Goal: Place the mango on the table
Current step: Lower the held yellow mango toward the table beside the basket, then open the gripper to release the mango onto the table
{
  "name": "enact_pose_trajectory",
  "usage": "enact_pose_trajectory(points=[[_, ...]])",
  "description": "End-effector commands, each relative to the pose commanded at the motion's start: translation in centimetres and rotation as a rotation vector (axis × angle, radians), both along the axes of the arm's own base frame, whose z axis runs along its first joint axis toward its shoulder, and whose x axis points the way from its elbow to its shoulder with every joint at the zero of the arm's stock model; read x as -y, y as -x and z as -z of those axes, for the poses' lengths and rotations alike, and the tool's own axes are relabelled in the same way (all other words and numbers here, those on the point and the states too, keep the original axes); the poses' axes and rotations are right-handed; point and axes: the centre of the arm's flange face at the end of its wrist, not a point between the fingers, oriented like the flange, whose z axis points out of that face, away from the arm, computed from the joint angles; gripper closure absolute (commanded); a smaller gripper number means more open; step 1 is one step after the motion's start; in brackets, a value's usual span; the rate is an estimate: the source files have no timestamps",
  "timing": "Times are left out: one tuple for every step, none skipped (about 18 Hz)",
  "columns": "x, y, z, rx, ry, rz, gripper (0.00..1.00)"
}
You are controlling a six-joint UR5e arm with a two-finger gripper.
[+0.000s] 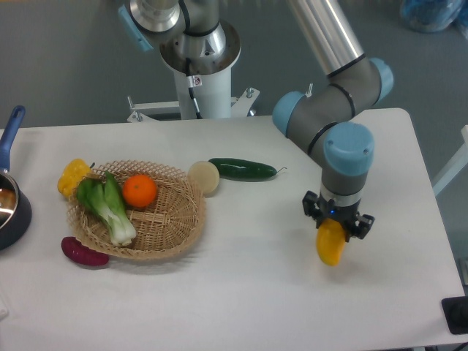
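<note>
The mango, yellow shading to orange, hangs upright from my gripper, which is shut on its upper end. Its lower tip is close to the white table, right of centre; whether it touches the surface I cannot tell. The arm reaches down to it from the upper middle of the view.
A wicker basket at the left holds an orange and a bok choy. Around it lie a yellow bell pepper, a purple vegetable, a pale round item and a cucumber. A pot sits at the left edge.
</note>
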Motion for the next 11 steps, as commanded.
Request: enact_pose_trajectory(points=[[0.0,0.0,0.0,0.000,0.000,-0.002,0.34],[-0.1,-0.1,0.0,0.001,-0.001,0.003,0.24],[-0.2,-0.1,0.3,0.005,0.001,0.005,0.20],[-0.3,0.0,0.5,0.005,0.001,0.006,0.06],[-0.3,0.0,0.6,0.005,0.003,0.006,0.00],[-0.3,0.1,0.4,0.002,0.003,0.004,0.00],[-0.3,0.1,0.2,-0.001,-0.001,0.003,0.00],[-0.3,0.2,-0.3,-0.008,-0.004,0.005,0.00],[-0.2,0.3,-0.5,-0.011,-0.004,0.006,0.00],[0.0,0.5,-0.6,-0.018,0.001,0.005,0.00],[0.4,0.8,-0.8,-0.028,0.015,-0.002,0.00]])
